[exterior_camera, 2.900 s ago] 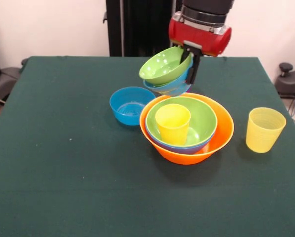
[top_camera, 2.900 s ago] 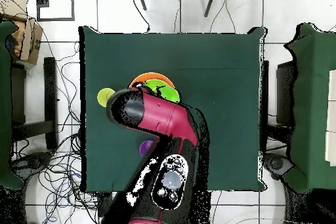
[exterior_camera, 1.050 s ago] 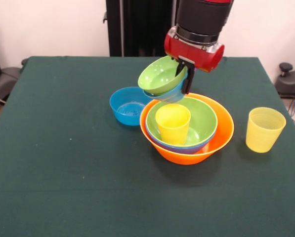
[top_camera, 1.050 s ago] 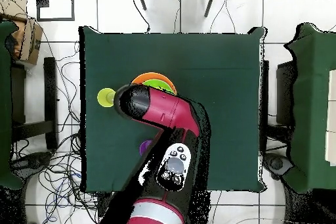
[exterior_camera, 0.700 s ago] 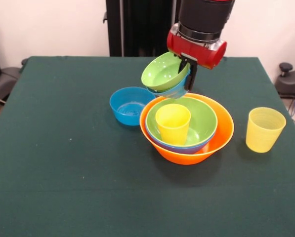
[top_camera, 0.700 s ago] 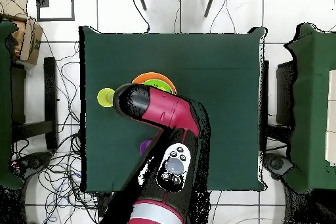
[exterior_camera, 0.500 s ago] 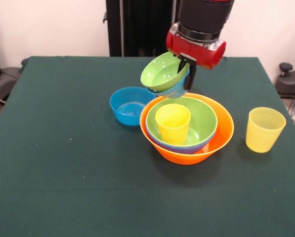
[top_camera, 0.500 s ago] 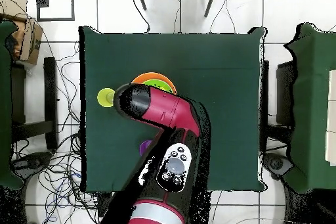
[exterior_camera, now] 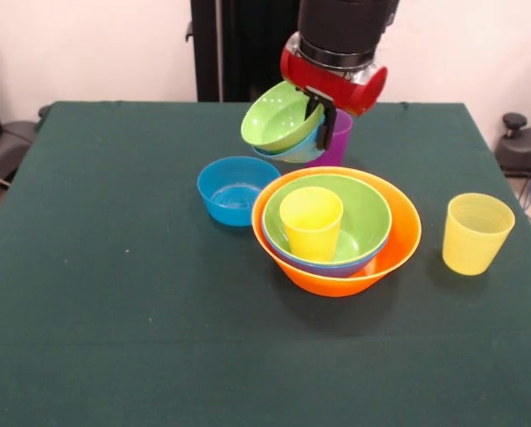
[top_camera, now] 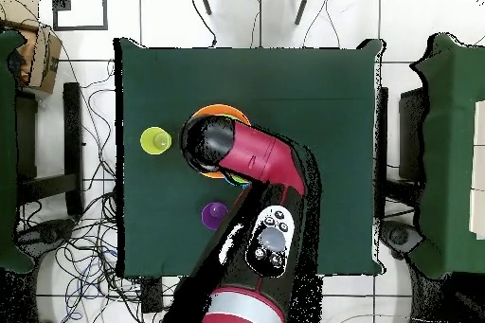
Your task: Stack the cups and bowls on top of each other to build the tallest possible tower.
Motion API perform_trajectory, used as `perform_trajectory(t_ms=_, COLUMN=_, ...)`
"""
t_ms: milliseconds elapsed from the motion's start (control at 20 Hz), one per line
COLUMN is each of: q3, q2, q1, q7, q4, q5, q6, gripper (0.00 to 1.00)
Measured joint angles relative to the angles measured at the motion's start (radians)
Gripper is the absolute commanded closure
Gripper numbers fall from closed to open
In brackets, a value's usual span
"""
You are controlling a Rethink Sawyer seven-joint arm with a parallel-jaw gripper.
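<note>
Dark green cloth covered the table (exterior_camera: 114, 294), with a pale wall behind it and cables on the tiled floor around it in the overhead view.

Item 1: large glossy orange plastic bowl (exterior_camera: 398, 245), base of the tower, slightly toward three o'clock of table centre in the front view. Nested in it were a large blue bowl (exterior_camera: 336, 267), showing only its rim, and a medium green bowl (exterior_camera: 367, 213). An opaque yellow tapered tumbler (exterior_camera: 311, 222) stood upright in the green bowl.

Item 2: small blue plastic bowl (exterior_camera: 232, 189), upright on the cloth, touching or just beside the orange bowl at its nine o'clock.

Item 3: translucent pale yellow ribbed tumbler (exterior_camera: 475, 233), upright on the cloth, apart from the orange bowl at its three o'clock.

Item 4: purple tumbler (exterior_camera: 340, 142), on the cloth at the orange bowl's twelve o'clock, partly hidden by the arm.

Item 5: red and black arm's gripper (exterior_camera: 322, 126), jaws clamped on the rim of a small green bowl (exterior_camera: 278, 117) nested in a second small blue bowl (exterior_camera: 296, 151). The pair hung tilted in the air, above the orange bowl's eleven o'clock edge.
</note>
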Motion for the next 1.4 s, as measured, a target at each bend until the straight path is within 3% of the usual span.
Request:
perform_trajectory(t_ms=300, q3=0.0, q2=0.0, q1=-0.017, q7=0.0, q4=-0.04, q5=0.0, q6=0.104, gripper=1.0)
perform_trajectory(t_ms=700, q3=-0.001, q2=0.008, q1=-0.016, q7=0.0, q4=-0.109, q5=0.0, q6=0.141, gripper=1.0)
perform_trajectory(t_ms=1100, q3=-0.037, q2=0.011, q1=0.023, q7=0.0, q4=-0.176, q5=-0.003, q6=0.044, gripper=1.0)
perform_trajectory(t_ms=1400, q3=-0.12, q2=0.019, q1=0.103, q7=0.037, q4=-0.231, q5=-0.003, q6=-0.127, gripper=1.0)
